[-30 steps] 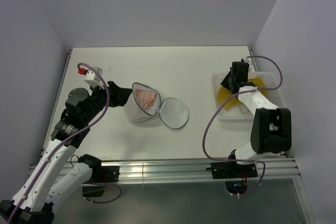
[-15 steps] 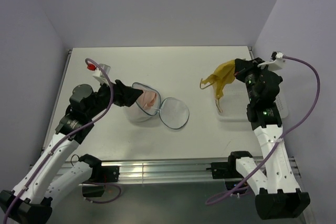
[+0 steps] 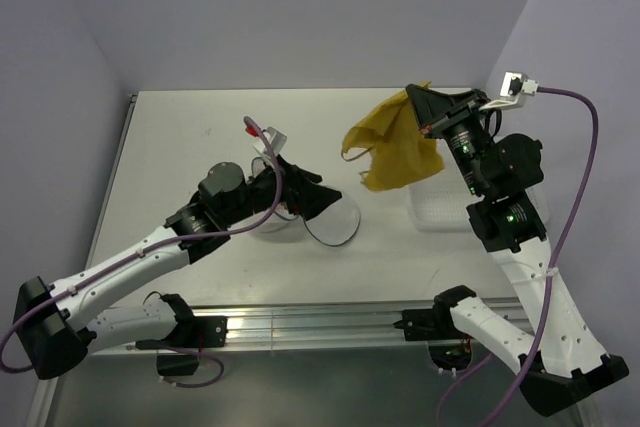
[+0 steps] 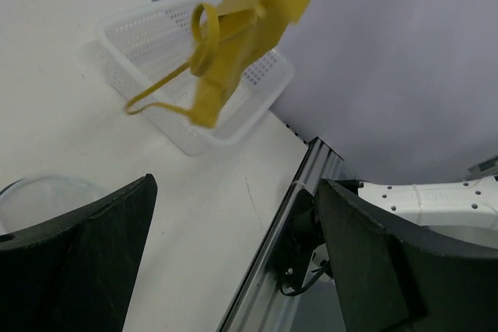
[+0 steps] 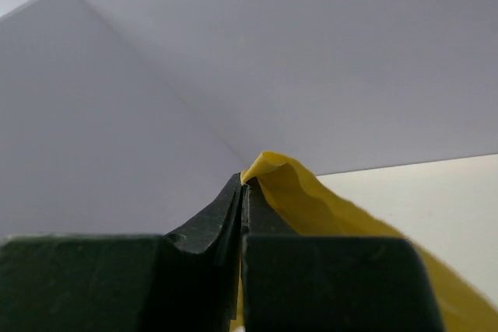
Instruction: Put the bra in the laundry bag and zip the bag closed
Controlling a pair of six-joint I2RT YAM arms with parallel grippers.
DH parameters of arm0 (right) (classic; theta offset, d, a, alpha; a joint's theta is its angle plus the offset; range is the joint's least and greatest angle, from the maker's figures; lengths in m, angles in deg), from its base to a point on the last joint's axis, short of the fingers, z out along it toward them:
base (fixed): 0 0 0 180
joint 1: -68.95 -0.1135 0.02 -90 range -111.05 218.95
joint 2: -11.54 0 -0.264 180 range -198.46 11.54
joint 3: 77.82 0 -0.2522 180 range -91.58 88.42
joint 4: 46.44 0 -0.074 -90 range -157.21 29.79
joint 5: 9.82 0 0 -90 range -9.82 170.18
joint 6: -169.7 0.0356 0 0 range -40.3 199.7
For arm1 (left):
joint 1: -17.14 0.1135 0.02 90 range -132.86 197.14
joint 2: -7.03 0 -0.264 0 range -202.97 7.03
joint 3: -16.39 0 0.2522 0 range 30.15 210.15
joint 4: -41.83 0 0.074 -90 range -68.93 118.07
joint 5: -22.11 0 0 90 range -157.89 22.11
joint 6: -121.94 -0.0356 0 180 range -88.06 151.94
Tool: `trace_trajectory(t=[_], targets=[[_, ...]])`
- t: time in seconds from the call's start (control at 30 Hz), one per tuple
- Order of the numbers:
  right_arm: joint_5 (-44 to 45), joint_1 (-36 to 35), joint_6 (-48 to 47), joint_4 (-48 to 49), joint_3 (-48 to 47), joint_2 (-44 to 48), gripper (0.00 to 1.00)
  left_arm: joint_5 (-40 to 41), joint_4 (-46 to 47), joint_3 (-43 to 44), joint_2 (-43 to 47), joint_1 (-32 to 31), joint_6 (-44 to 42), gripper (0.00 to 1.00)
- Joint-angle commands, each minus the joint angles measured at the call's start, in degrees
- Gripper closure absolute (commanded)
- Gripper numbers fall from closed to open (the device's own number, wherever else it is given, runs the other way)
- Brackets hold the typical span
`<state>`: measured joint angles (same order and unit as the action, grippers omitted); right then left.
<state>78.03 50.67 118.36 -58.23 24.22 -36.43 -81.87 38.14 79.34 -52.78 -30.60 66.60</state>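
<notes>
- The right gripper (image 3: 415, 97) pinches a yellow bra (image 3: 392, 152) by one edge and holds it in the air above the white table (image 3: 190, 137).
- The wrist camera on that arm shows the two black fingers (image 5: 210, 223) pressed together, with a fold of yellow cloth caught at their tips.
- The bra hangs clear of the table with a strap loop dangling. From above it sits between the laundry bag (image 3: 338, 223) and a white lattice basket (image 3: 440, 212) at the table's right edge.
- From the left wrist camera, the garment (image 4: 241, 29) hangs in front of the basket (image 4: 148, 44), and its thin strap curls down over the rim.
- The left gripper (image 3: 318, 195) hovers just over the laundry bag with its fingers (image 4: 78, 270) spread wide and nothing between them.
- The mesh bag sits on the table near the middle, unzipped. Its round flap lies open on the side toward the basket.
- Much of the pouch is hidden under the left gripper, so its contents cannot be made out.
- The bra is outside the bag.
</notes>
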Motion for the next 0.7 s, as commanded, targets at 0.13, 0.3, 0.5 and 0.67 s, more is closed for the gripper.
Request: trace_trajectory(t=[0.13,0.3,0.5,0.67], targets=[[-1.36,-5.87,4.85,6.46,-4.35,-3.8,1.0,10.72,14.27,-1.28,-3.91,-3.49,-3.89,0.08],[-1.19,-8.87,5.55,8.13,-4.61,-4.24,1.0,10.64,17.53,-1.2,-8.21,-3.49,-4.42,0.07],[-1.36,-10.81,6.17,8.74,-4.44,-3.98,1.0,14.93,17.45,-1.55,-10.94,-3.49,-5.3,0.07],[-1.19,-11.51,6.26,8.57,-4.61,-3.28,1.0,16.27,18.84,-3.04,-11.73,-3.49,-5.65,0.07]])
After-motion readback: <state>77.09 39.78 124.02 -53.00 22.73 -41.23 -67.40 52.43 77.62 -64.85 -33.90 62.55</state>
